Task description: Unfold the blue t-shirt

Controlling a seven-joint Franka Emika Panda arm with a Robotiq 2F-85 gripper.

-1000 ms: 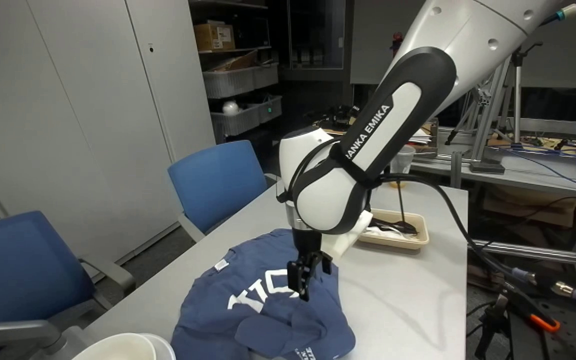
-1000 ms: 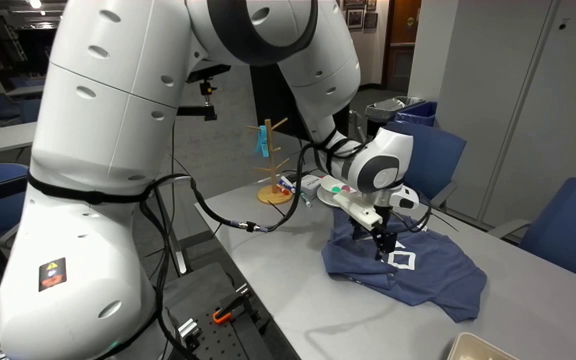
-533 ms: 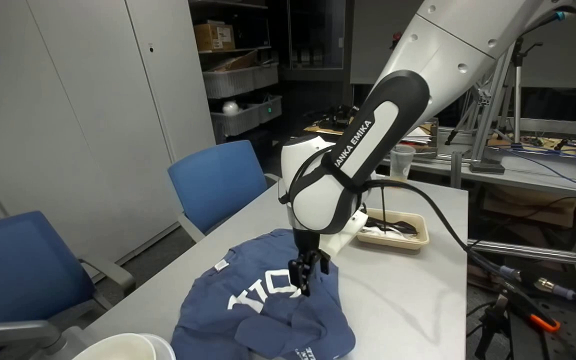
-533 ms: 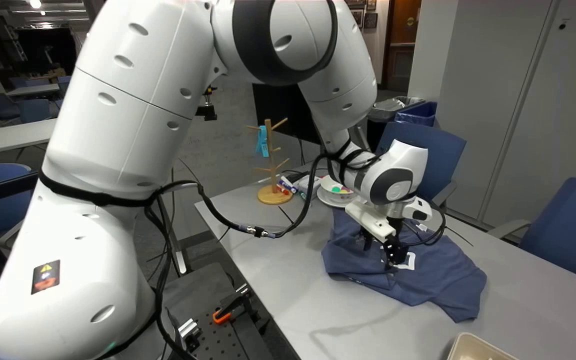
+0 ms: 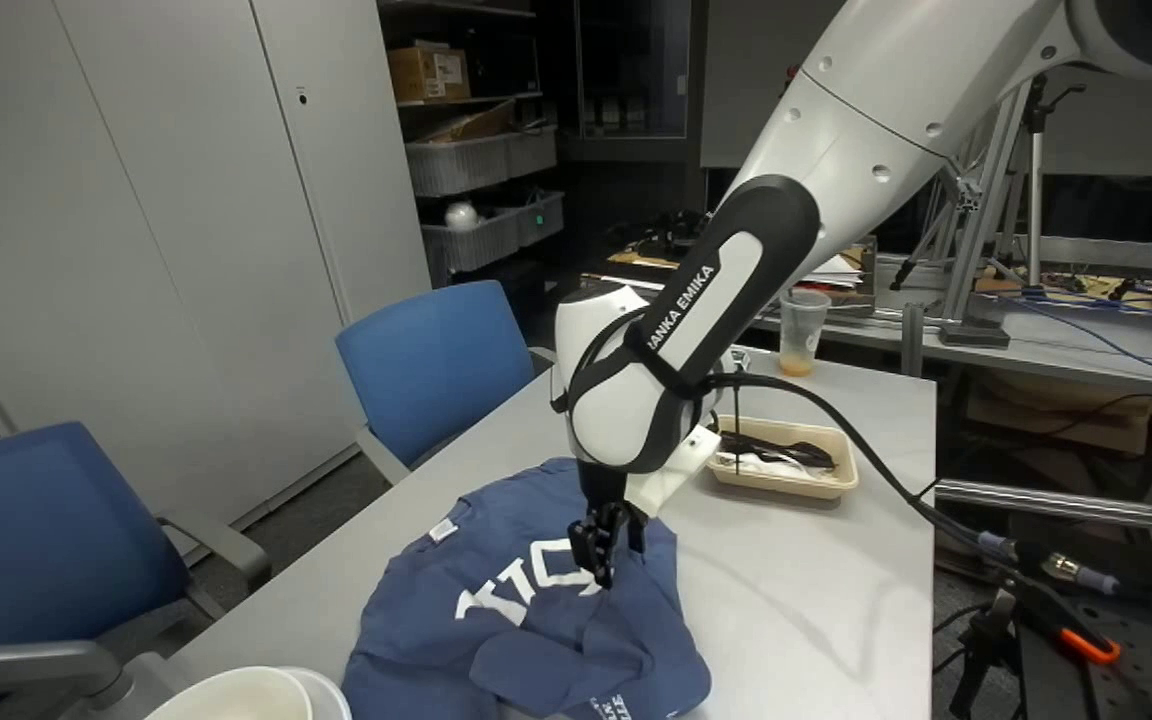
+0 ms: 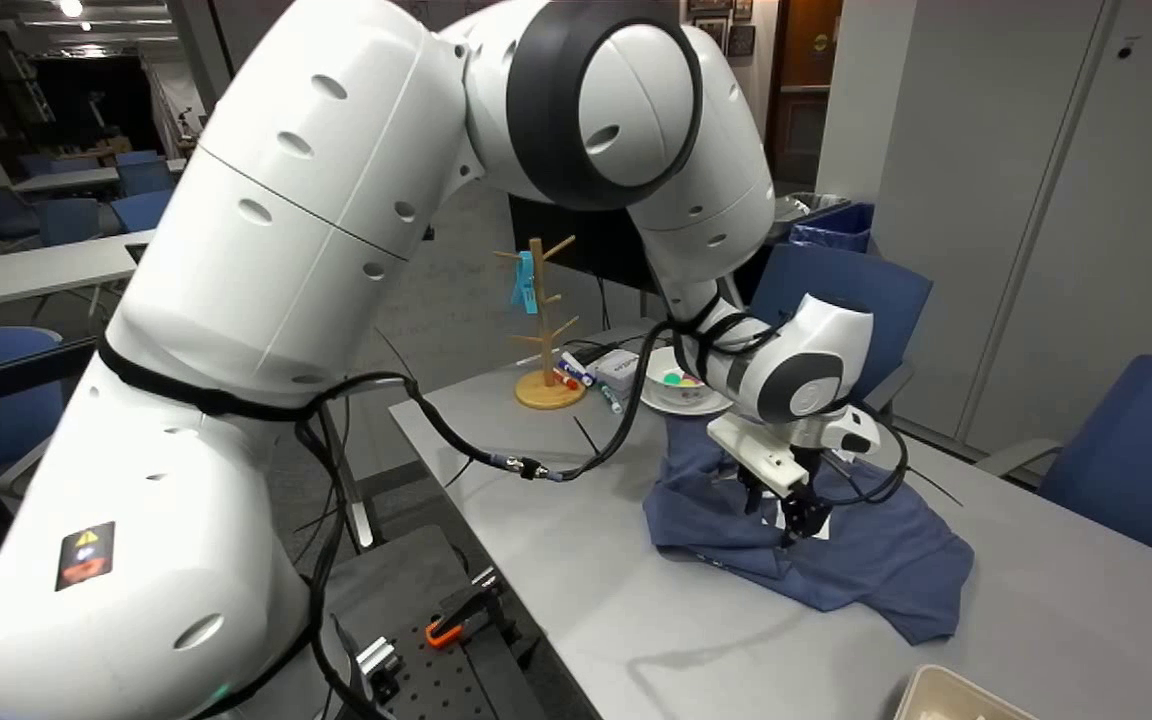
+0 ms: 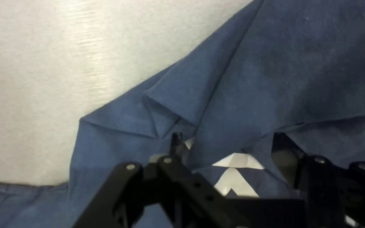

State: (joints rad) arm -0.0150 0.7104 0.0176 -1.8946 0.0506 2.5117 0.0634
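Note:
The blue t-shirt (image 5: 421,610) lies rumpled on the table, white letters upward, with part of the cloth folded back over the print. In an exterior view the shirt (image 6: 896,560) shows its bunched side close to the gripper (image 6: 772,524). Directly over the folded area is my gripper (image 7: 228,139), pointing down. Its jaws stand apart; in the wrist view a fold edge of the t-shirt (image 7: 265,79) and some white print (image 7: 237,161) show between them. Nothing is gripped. Whether the fingertips touch the cloth, I cannot tell.
Beside the shirt stands a tan tray (image 5: 841,475) with dark and white items. A plastic cup (image 5: 802,335) is at the table's end. White bowls (image 5: 236,685) sit near the shirt's other side. A wooden peg stand (image 6: 542,340) and markers (image 6: 576,370) are farther off. Blue chairs (image 5: 436,355) line one edge.
My gripper has moved slightly across the shirt, lower over the folded part, and its fingers have come somewhat closer together. The shirt itself looks the same.

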